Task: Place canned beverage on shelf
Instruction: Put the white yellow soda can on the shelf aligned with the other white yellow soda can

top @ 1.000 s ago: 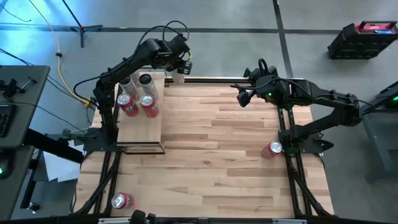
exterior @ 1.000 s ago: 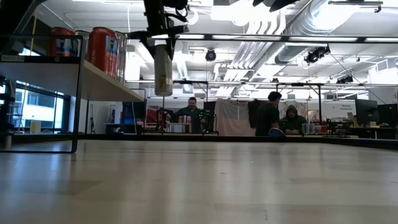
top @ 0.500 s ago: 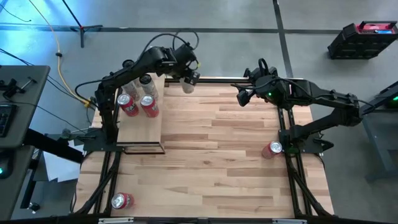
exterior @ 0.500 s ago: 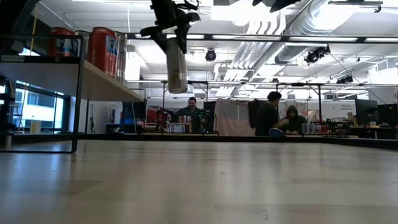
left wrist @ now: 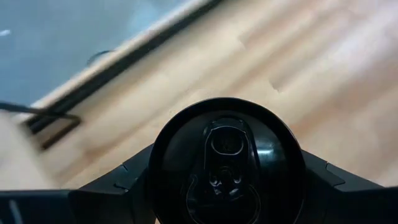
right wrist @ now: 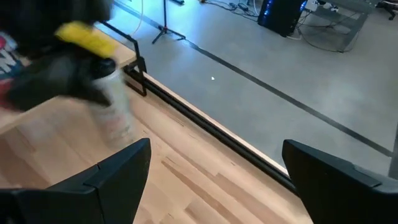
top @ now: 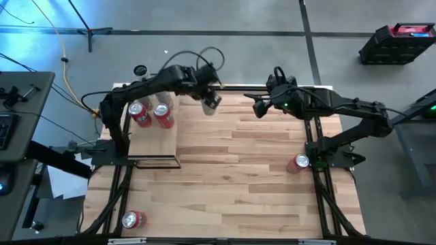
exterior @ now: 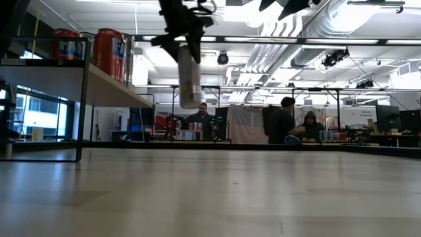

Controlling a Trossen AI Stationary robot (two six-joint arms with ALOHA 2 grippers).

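Note:
A pale silver can (top: 212, 105) (exterior: 189, 76) hangs above the table's far part, just right of the shelf (top: 153, 143) (exterior: 105, 82), with my left gripper (top: 208, 99) shut on it. Two red cans (top: 138, 113) (top: 163, 116) stand upright on the shelf board. My right gripper (top: 259, 109) (right wrist: 227, 186) hovers open over the far middle of the table, empty and pointing toward the silver can (right wrist: 115, 115). My left gripper pinches the silver can between its two fingers (left wrist: 118, 186), one on each side of the can's wall just below the top rim (left wrist: 163, 177). The fingers come from above, slanting down. The can hangs below them, nearly upright and well clear of the table.
A red can (top: 298, 163) stands at the table's right edge by the right arm's base. Another red can (top: 133, 219) stands near the front left corner. The wide middle of the wooden tabletop (top: 245, 156) is bare. People sit in the room beyond the far edge (exterior: 289, 122).
My left gripper has carried the silver can away from the shelf's far right corner, toward the table's right and near edges and a little lower. The wrist has rolled somewhat. The can stays hanging in the hold.

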